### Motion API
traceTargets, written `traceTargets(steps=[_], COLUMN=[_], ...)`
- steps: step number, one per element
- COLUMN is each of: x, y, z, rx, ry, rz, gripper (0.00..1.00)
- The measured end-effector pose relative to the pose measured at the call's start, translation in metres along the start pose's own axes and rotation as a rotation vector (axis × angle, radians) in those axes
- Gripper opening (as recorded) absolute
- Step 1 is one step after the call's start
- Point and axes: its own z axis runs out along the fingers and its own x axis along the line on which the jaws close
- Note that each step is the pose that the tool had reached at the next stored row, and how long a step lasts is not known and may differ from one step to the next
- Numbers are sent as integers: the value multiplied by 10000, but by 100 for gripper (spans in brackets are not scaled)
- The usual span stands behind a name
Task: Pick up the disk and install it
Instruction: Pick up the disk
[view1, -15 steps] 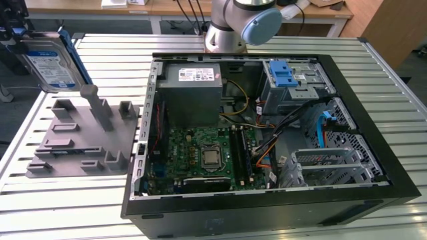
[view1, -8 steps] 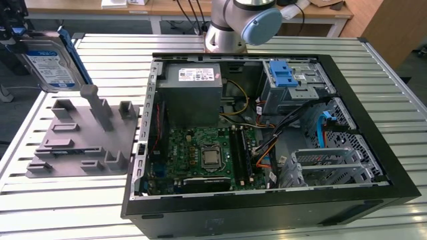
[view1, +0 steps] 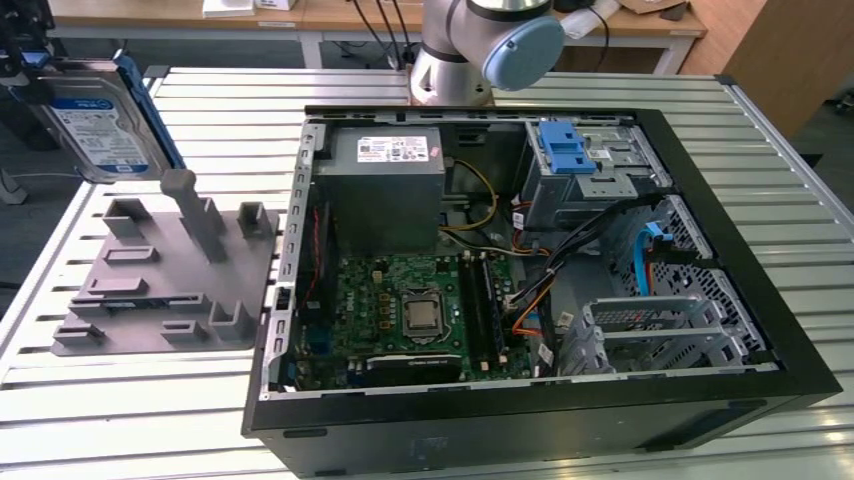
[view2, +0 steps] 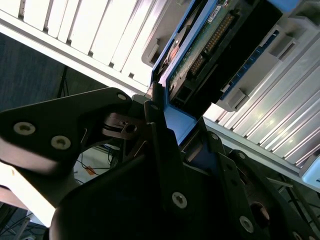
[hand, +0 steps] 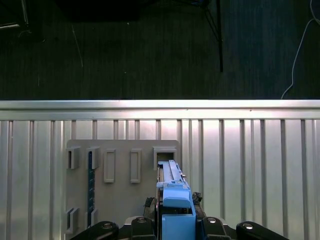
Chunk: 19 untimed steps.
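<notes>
Jaws are clamping the disk (view1: 94, 130) by its blue bracket (hand: 176, 207), so it's sitting right between them, standing upright. Slatted metal table (view1: 120, 410) is lying below the jaws. Open computer case (view1: 534, 435) is sitting well off from them, toward the exterior view's right. Grey slotted fixture (view1: 160, 250) is lying beneath the gripper (view2: 182, 132) and the held disk.
</notes>
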Motion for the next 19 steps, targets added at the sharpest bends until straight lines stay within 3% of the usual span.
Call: traceTargets(steps=[9,19], x=[-1,-3], y=[1,4], z=[-46,-152], rx=[0,0], ry=[0,0], rz=[0,0], gripper=[36,36])
